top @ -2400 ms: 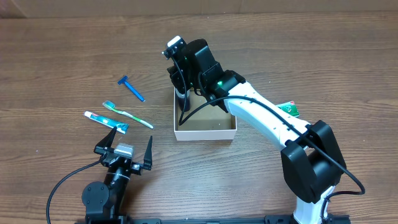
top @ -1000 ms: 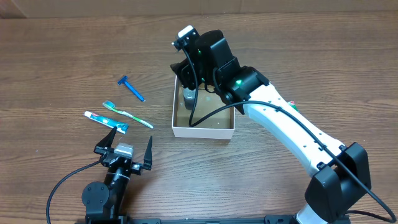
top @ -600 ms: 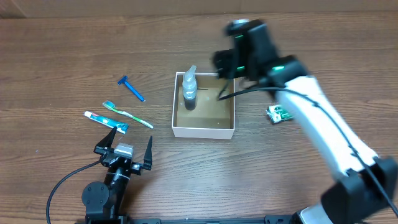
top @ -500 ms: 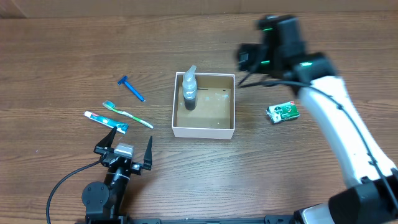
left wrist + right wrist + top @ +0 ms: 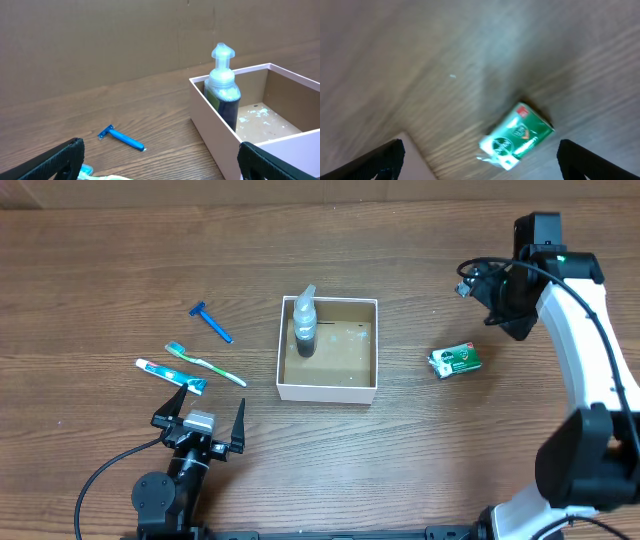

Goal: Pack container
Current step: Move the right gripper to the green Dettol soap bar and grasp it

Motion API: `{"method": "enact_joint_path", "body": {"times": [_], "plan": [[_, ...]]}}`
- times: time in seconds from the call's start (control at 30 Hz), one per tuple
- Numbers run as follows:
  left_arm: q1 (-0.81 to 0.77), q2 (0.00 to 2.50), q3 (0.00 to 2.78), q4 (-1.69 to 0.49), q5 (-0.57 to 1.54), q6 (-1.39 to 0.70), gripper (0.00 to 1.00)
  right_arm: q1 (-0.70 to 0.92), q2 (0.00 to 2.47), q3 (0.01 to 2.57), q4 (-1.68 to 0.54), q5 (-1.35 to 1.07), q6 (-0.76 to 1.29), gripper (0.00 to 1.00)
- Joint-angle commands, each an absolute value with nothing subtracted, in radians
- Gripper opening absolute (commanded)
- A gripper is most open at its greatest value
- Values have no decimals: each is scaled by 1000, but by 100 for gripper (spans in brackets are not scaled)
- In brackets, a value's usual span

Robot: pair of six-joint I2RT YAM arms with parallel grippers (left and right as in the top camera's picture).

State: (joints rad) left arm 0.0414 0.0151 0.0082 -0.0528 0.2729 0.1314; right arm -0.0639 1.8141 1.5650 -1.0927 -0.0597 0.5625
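Two risks stand out to us, both starting at the right gripper (image 5: 500, 305). It hangs in the upper right of the overhead frame, above and right of the green packet (image 5: 455, 361). The packet lies flat on the tabletop (image 5: 120, 260), so we judge a shallow descent could skid it away rather than pinch it. Carried to the container (image 5: 328, 391), it could also knock the bottle (image 5: 304, 330), which stands upright in the container's upper left corner, tall above the wall.

That gripper is spread wide, holding and touching nothing. The container sits at frame centre, well left of the packet. Farther left lie the razor (image 5: 211, 322), toothbrush (image 5: 205, 363) and toothpaste (image 5: 170, 373), all apart from the container. At lower left the left gripper (image 5: 210, 405) is spread wide too, empty, just below the toothpaste.
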Motion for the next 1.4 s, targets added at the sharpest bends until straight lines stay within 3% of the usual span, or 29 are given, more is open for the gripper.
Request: {"method": "enact_joint_path", "body": {"times": [0.0,0.3,0.87,1.37], "plan": [[47,6,5,-52,262,142,100,-60,1855,1571,-1121,-57,607,100],[47,6,5,-52,262,142,100,-59,1865,1541,-1222,-62,656,100],[47,6,5,-52,262,142,100,-59,1865,1176,-860,-110,735,100],[47,6,5,-52,262,142,100,8,1865,1052,-625,-114,759,82]]}}
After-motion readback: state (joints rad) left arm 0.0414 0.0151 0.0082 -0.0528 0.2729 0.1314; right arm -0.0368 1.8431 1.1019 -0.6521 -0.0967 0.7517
